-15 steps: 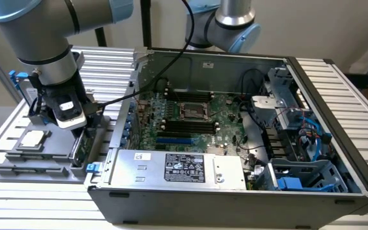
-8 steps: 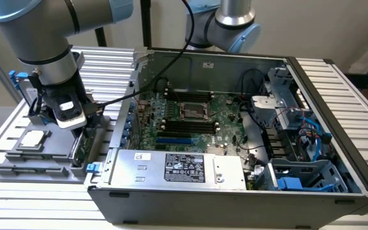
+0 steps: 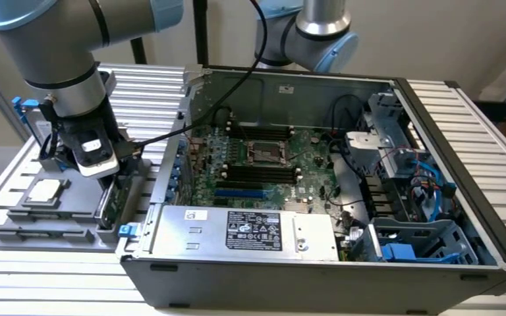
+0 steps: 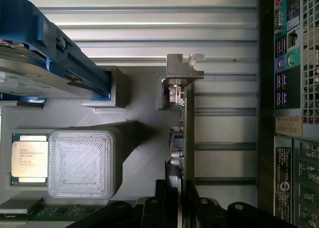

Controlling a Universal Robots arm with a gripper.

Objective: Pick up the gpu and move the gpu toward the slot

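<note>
The gpu (image 4: pixel 182 138) stands on its edge in a grey holder (image 4: pixel 144 153), with its silver bracket (image 4: pixel 185 68) at the far end. In the exterior view the green gpu (image 3: pixel 110 203) is on the exterior view's left, just outside the computer case. My gripper (image 4: pixel 175 189) comes down over the card's near end. One black finger (image 4: pixel 160 200) presses each side of the card, so the gripper is shut on it. The card still sits in the holder. My gripper (image 3: pixel 105 179) hangs from the grey arm. The blue slot (image 3: pixel 240 195) lies on the motherboard inside the case.
On the holder rest a square silver chip (image 4: pixel 30 158), a grey block with a ribbed top (image 4: pixel 84 163) and a grey hard drive in a blue frame (image 4: pixel 45 63). The case wall (image 3: pixel 158 191) stands between holder and motherboard. A silver power supply (image 3: pixel 244 230) fills the case's front.
</note>
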